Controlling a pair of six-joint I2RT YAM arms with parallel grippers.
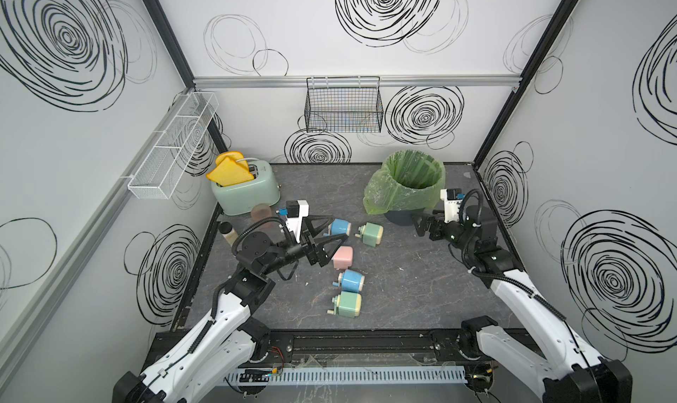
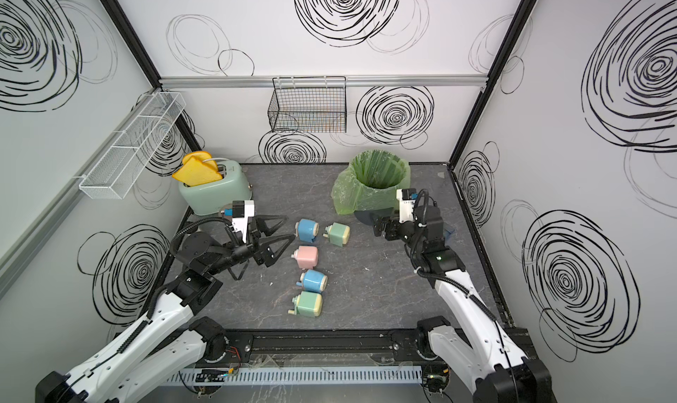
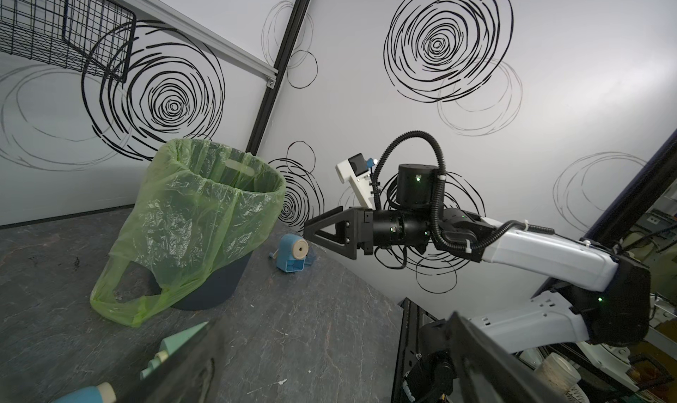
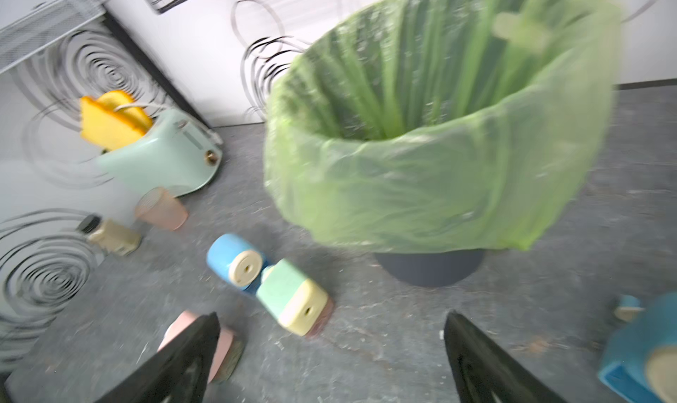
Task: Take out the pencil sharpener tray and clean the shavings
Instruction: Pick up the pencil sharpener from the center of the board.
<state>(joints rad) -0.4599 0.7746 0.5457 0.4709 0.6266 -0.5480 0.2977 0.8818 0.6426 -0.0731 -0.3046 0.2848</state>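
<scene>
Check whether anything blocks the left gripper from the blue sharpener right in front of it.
Nothing visible does. The open left gripper points at the blue sharpener, and in a top view only bare table shows between them. The pink sharpener lies beside that line, not on it.

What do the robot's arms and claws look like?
The left arm and right arm have white shells and black joints. A black ribbed cable loops over each wrist beside a white camera mount. The left gripper and right gripper are black, each with two pointed triangular fingers.
</scene>
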